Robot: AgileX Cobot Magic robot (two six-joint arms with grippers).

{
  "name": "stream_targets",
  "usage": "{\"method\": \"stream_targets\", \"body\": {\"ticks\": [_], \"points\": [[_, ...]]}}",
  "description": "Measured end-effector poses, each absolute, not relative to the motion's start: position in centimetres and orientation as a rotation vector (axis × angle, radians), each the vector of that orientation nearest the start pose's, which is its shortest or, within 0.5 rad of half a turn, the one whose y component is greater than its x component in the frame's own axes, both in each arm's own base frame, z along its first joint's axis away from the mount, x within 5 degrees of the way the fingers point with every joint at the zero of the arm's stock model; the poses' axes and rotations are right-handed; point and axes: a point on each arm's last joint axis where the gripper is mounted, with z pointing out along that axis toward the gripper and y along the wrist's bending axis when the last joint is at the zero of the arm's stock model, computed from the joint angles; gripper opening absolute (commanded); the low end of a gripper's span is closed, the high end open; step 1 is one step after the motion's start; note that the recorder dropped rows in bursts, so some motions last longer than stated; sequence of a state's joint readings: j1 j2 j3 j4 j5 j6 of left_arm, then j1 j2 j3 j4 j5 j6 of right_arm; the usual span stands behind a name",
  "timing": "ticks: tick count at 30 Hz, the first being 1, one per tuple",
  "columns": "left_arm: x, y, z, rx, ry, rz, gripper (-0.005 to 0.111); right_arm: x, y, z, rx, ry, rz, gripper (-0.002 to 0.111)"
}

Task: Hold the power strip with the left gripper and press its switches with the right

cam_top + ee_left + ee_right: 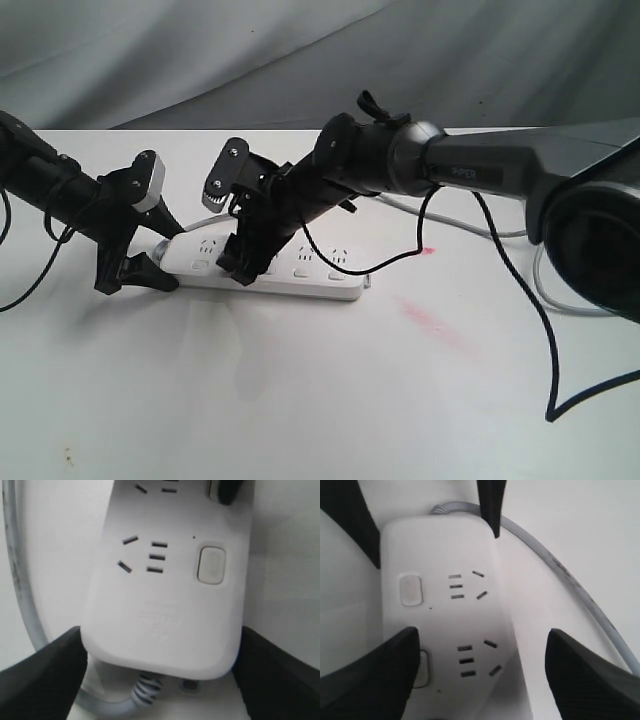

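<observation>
The white power strip point(300, 272) lies flat on the white table. My left gripper point(138, 270) is shut on its cord end, and in the left wrist view the two black fingers point(47, 672) press both sides of the rounded end point(165, 625). My right gripper point(242, 265) stands open over the strip beside it. One of its fingertips point(375, 672) rests on and partly covers the second of the switches point(423, 667); the other hangs off the strip's far side. The first switch point(411, 590) point(211, 565) is uncovered. The grey cord point(560, 575) curves away from the held end.
A red smear point(432, 322) marks the table to the right of the strip. A black cable point(520, 290) droops from the right arm onto the table. Grey cloth hangs behind the table's far edge.
</observation>
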State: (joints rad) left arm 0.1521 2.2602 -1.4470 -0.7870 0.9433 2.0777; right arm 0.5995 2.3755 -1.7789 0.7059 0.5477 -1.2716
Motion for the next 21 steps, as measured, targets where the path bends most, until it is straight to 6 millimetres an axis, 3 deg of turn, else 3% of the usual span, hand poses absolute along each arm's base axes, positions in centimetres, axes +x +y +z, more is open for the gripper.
{"method": "stream_targets", "body": {"ticks": [4, 9, 11, 16, 21], "points": [[42.0, 1.2, 9.3, 1.689, 1.972, -0.468, 0.065, 39.5, 31.4, 14.2, -1.638, 1.887, 0.414, 0.066], [42.0, 1.2, 9.3, 1.692, 1.972, -0.467, 0.065, 38.9, 31.0, 19.2, -1.642, 1.808, 0.384, 0.066], [42.0, 1.2, 9.3, 1.692, 1.972, -0.467, 0.065, 38.6, 30.4, 19.8, -1.640, 1.826, 0.391, 0.066], [42.0, 1.2, 9.3, 1.692, 1.972, -0.467, 0.065, 38.2, 27.4, 18.6, -1.599, 1.916, 0.349, 0.066], [42.0, 1.2, 9.3, 1.692, 1.972, -0.467, 0.065, 38.6, 27.6, 16.8, -1.545, 1.953, 0.369, 0.066]]}}
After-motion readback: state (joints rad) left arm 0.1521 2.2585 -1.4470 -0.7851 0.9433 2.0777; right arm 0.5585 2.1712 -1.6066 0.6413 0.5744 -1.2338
